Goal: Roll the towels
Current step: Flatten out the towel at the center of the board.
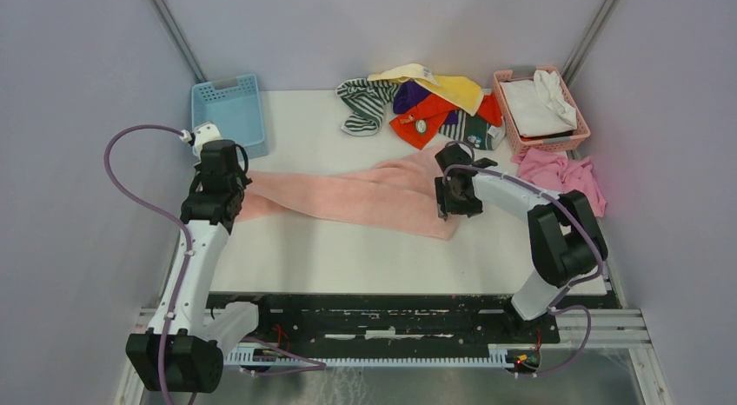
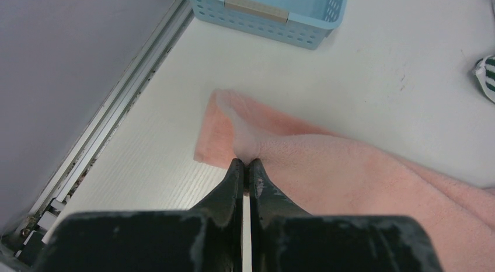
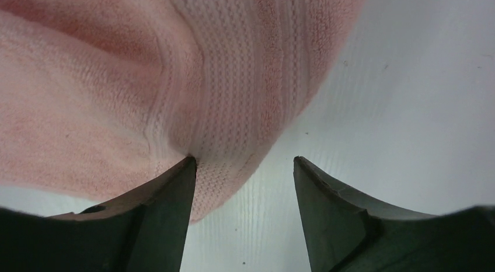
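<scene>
A blue basket stands behind the left end of the long light pink towel, near the far left corner of the table. The left gripper is clenched on that left end: its jaws meet on a small raised fold of cloth, and the corner beyond them lies flat. The towel stretches across the table as a long folded band (more rumpled toward its right half). At its right end the right gripper is released, jaws spread wide; one finger touches the towel's ribbed hem, the other is over bare table just beside it. Behind the towel's right end lies a heap of other towels: green-and-white striped, pale yellow, purple and orange-red. Right of the heap a pink basket holds a white cloth, and a deeper pink cloth lies crumpled just right of the towel's right end
</scene>
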Tool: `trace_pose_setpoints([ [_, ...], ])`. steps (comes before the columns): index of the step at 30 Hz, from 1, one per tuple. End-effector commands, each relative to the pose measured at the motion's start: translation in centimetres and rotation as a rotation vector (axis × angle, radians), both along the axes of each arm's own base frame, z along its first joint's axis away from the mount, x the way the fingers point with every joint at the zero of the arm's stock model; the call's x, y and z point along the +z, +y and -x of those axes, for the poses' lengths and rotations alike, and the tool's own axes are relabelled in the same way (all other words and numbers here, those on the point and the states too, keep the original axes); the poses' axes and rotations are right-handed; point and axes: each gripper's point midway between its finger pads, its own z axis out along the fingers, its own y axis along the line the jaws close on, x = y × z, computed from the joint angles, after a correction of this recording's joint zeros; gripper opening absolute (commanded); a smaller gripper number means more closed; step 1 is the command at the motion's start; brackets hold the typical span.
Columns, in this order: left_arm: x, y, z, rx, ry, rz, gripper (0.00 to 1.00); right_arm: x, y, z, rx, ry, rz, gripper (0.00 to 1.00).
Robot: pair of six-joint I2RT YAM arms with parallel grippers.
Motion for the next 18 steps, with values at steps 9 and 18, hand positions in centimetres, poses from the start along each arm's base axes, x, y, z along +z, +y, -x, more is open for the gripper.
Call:
trace_pose_setpoints([
  [9, 1.2, 0.8, -0.4, 0.010, -0.036, -0.048, 0.03, -1.3, 0.5, -3.6, -0.023, -0.066, 0.028, 0.06],
  [18, 2.0, 2.6, 0.4, 0.104, -0.023, -0.108, 0.03, 18.2, -7.1, -5.5, -0.064, -0.341, 0.540, 0.15],
])
